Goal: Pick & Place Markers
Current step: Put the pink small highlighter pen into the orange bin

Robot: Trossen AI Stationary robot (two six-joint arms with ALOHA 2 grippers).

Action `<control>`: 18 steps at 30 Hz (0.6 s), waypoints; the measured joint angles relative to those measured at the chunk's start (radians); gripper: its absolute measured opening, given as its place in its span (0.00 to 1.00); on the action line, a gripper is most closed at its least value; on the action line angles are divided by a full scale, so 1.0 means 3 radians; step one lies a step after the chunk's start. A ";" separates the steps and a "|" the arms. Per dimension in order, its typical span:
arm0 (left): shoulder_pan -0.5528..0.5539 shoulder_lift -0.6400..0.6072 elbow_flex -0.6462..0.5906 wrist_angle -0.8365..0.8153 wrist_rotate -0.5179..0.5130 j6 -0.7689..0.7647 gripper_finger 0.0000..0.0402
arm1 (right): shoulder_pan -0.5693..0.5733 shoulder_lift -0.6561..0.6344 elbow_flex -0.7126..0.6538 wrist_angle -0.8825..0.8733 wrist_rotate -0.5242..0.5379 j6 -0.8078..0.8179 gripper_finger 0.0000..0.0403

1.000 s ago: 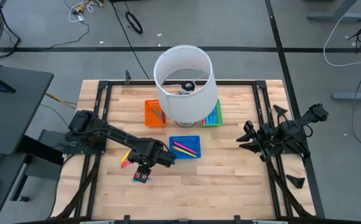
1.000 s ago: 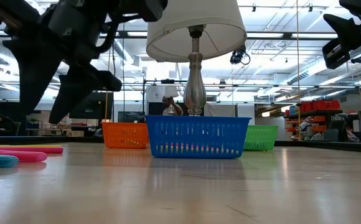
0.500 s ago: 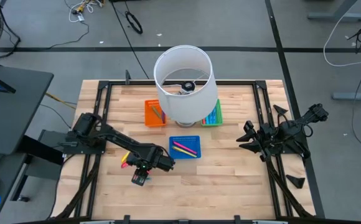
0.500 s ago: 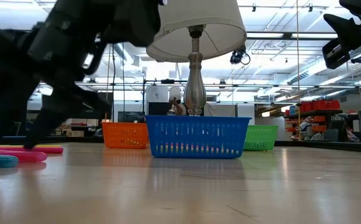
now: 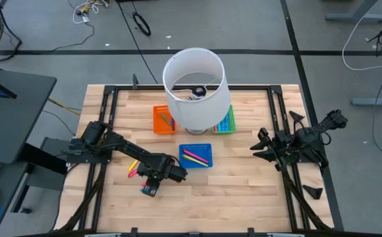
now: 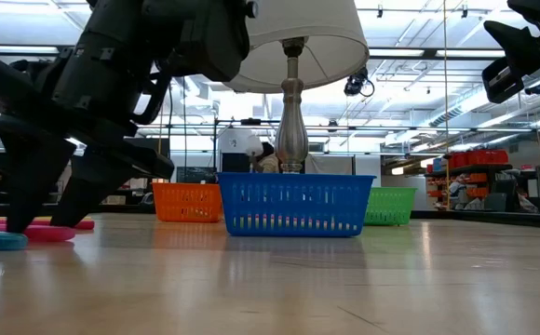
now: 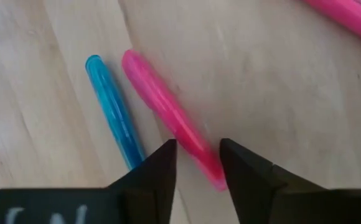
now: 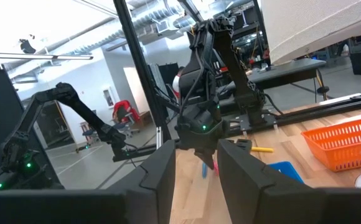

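Pale wooden desk (image 5: 230,178) boards carry a white-shaded lamp (image 5: 194,89) and three square plastic baskets: orange (image 5: 164,120), green (image 5: 225,122) and blue (image 5: 196,155). Near the desk's left side, the left gripper (image 7: 196,163) is lowered over a thin pink marker (image 7: 168,112), jaws apart and straddling it, a blue marker (image 7: 113,109) lying just beside. The right gripper (image 8: 196,163) waits at the right edge, jaws apart and empty.

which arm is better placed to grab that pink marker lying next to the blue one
Left. The left claw is down at the table with its fingers straddling the pink marker, the blue marker just beside it. The right claw waits at the table's far right edge, well away from both.
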 joint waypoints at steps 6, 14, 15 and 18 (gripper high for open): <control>-0.0001 0.0004 -0.0004 0.0005 -0.0037 0.0000 0.17 | 0.0000 0.0000 0.0000 0.0001 -0.0001 0.0000 0.29; -0.0004 0.0008 0.0015 0.0000 -0.0043 0.0017 0.09 | -0.0001 0.0000 0.0000 0.0001 0.0000 0.0000 0.29; -0.0005 0.0014 0.0034 -0.0013 -0.0050 0.0025 0.10 | -0.0001 0.0000 0.0000 0.0001 0.0000 0.0000 0.29; -0.0015 0.0011 0.0123 -0.0091 -0.0183 0.0036 0.12 | -0.0001 0.0000 0.0000 0.0001 0.0000 0.0000 0.29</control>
